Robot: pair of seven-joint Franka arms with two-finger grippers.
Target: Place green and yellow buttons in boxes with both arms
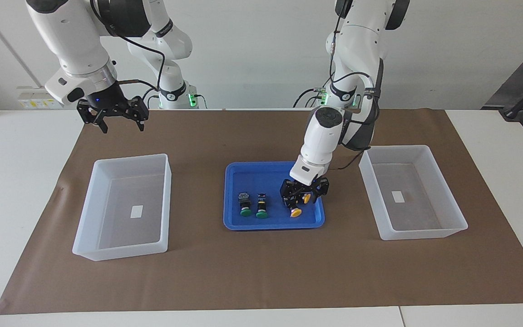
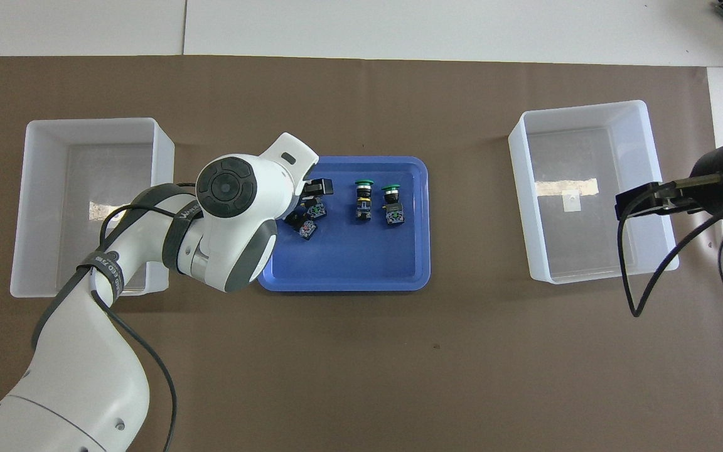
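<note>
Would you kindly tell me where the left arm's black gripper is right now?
The left gripper hangs open and low over the two yellow-capped push buttons in the shallow blue tray, toward the left arm's end.

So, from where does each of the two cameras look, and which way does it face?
Facing view: high across the table, facing the robots; both arms show from their bases, left gripper open over the yellow buttons, right gripper open, waiting.
Overhead view: high above the robots' end, looking steeply down and forward; left arm enters bottom left.
Shared: blue tray, green buttons, both white boxes.
</note>
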